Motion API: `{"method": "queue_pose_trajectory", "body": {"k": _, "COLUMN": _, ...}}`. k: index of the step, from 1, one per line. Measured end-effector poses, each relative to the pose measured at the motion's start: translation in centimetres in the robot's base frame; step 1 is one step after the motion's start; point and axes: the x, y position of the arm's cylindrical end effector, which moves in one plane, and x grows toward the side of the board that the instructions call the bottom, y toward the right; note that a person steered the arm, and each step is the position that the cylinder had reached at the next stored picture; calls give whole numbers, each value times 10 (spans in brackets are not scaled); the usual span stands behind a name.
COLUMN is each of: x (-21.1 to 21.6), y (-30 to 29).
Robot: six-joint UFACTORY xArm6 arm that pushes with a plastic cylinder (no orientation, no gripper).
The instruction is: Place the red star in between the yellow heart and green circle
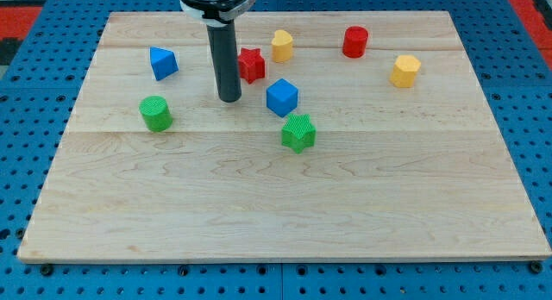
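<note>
The red star lies near the view's top, partly hidden by my rod on its left side. The yellow heart sits just up and right of it. The green circle sits at the view's left. My tip rests on the board just below and left of the red star, between the green circle and the blue cube.
A blue triangular block lies at the upper left. A green star sits below the blue cube. A red cylinder and a yellow hexagon lie at the upper right. The wooden board rests on a blue pegboard.
</note>
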Motion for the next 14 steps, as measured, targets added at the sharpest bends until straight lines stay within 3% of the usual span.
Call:
{"method": "queue_pose_trajectory", "body": {"k": 4, "x": -5, "y": -4}}
{"method": "queue_pose_trajectory", "body": {"k": 7, "x": -62, "y": -25}}
{"method": "queue_pose_trajectory", "body": {"k": 8, "x": -62, "y": -20}}
{"method": "queue_pose_trajectory", "body": {"k": 10, "x": -57, "y": 75}}
{"method": "queue_pose_trajectory", "body": {"k": 13, "x": -27, "y": 82}}
{"method": "queue_pose_trajectory", "body": {"k": 14, "x": 1, "y": 103}}
